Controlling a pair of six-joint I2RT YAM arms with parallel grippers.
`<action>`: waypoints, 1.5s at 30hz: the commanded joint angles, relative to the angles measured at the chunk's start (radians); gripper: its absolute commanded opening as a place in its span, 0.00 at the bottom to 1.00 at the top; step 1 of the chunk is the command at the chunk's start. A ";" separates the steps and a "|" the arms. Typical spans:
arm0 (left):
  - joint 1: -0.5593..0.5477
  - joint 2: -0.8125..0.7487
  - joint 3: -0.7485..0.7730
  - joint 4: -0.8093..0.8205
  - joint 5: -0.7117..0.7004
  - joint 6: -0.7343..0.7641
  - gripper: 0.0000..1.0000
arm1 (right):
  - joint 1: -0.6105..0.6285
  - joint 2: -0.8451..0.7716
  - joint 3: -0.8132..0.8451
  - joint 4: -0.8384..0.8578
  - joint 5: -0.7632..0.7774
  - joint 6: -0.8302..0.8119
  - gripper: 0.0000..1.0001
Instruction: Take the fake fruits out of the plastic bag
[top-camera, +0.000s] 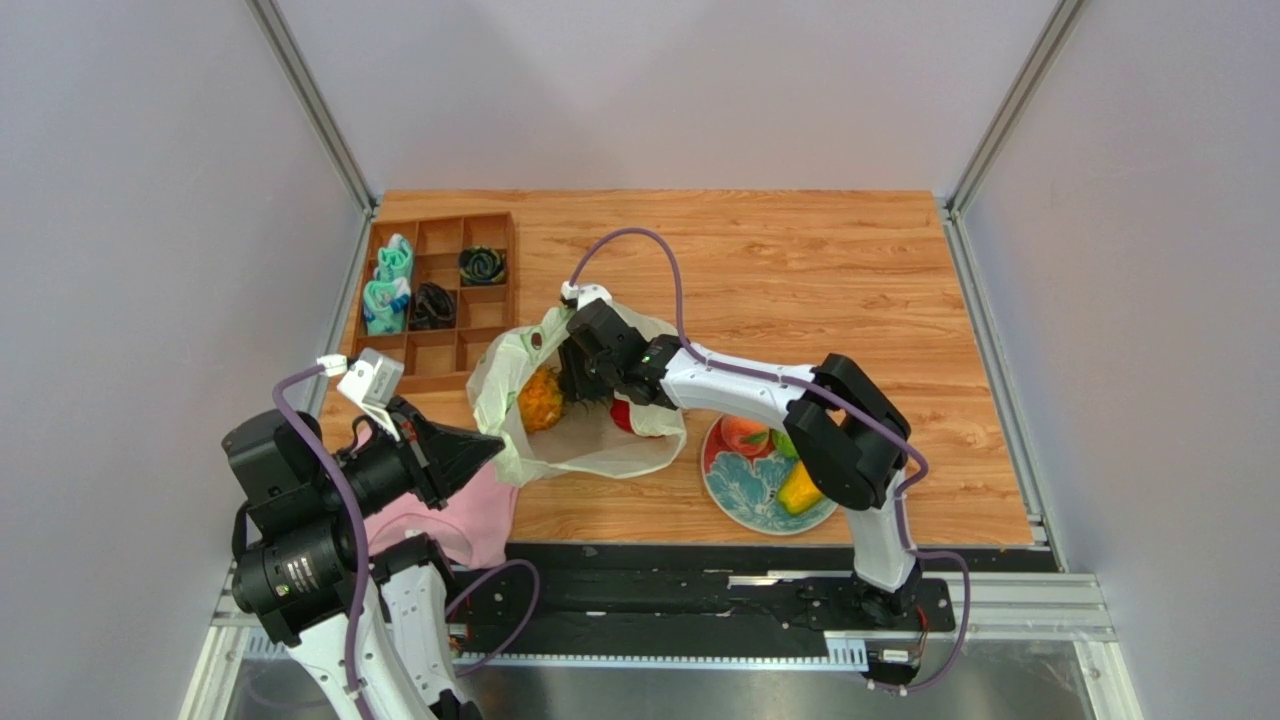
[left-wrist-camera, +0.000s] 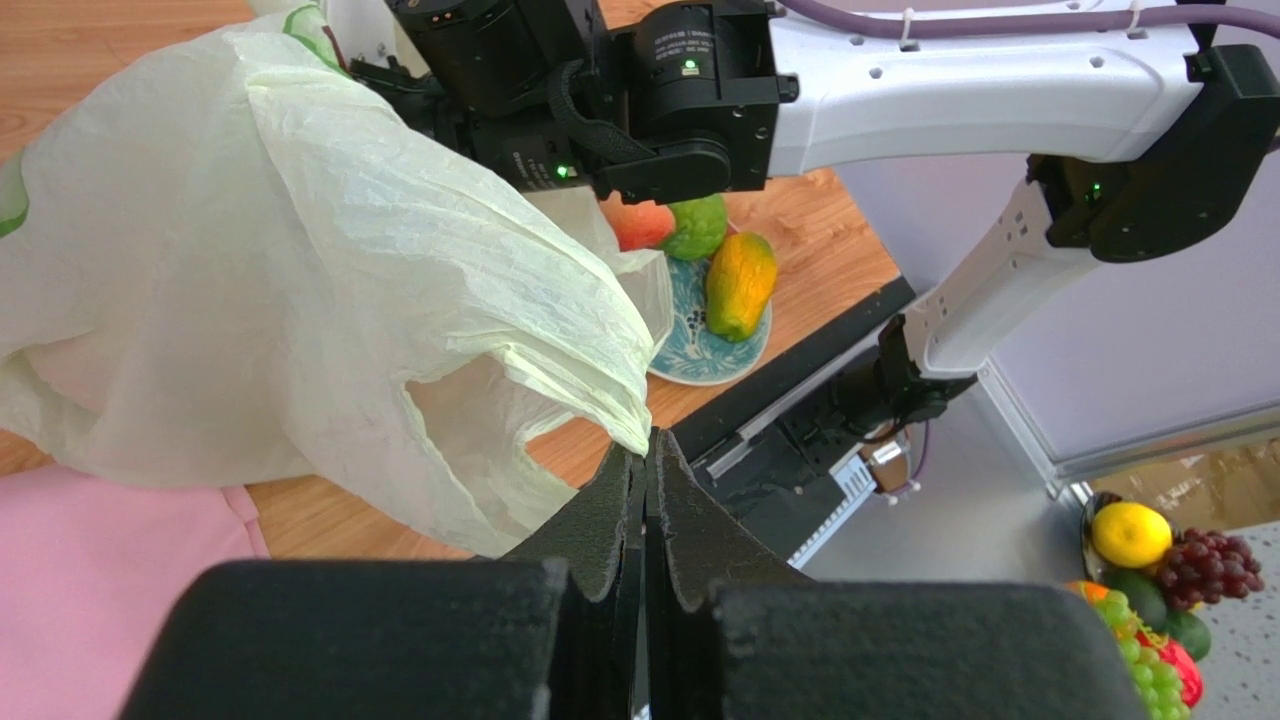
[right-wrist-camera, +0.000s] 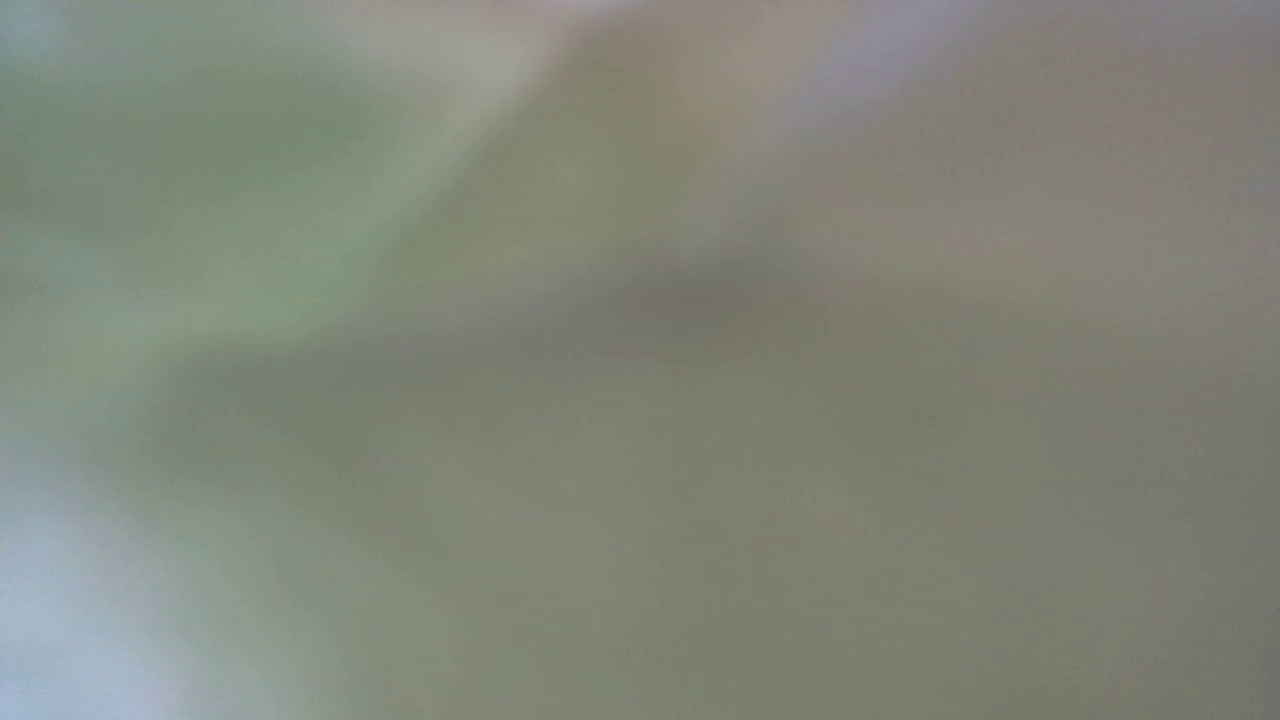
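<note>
Two fake fruits (top-camera: 541, 401) in one plastic bag (top-camera: 586, 446), three on the plate (top-camera: 736, 492) beside it.
Bag pale, translucent, crumpled; left pincer (left-wrist-camera: 646, 458) clenches its rim, right pincer (top-camera: 571, 378) state cannot be told.

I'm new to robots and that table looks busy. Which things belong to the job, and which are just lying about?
Job: plastic bag; orange fruit and red fruit inside it; peach, green ball and mango on the plate; left gripper pinching the bag, right gripper reaching in.
Lying about: pink cloth; wooden divided tray.
</note>
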 joint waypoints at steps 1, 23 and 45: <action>0.015 0.002 0.005 -0.154 0.023 0.019 0.00 | -0.006 -0.021 -0.004 0.007 -0.005 0.017 0.41; 0.021 -0.007 -0.028 -0.110 0.023 -0.021 0.00 | 0.017 -0.044 -0.049 0.002 -0.020 -0.046 0.51; 0.028 -0.003 -0.095 -0.021 0.044 -0.087 0.00 | 0.018 -0.177 0.014 0.022 -0.143 -0.268 0.00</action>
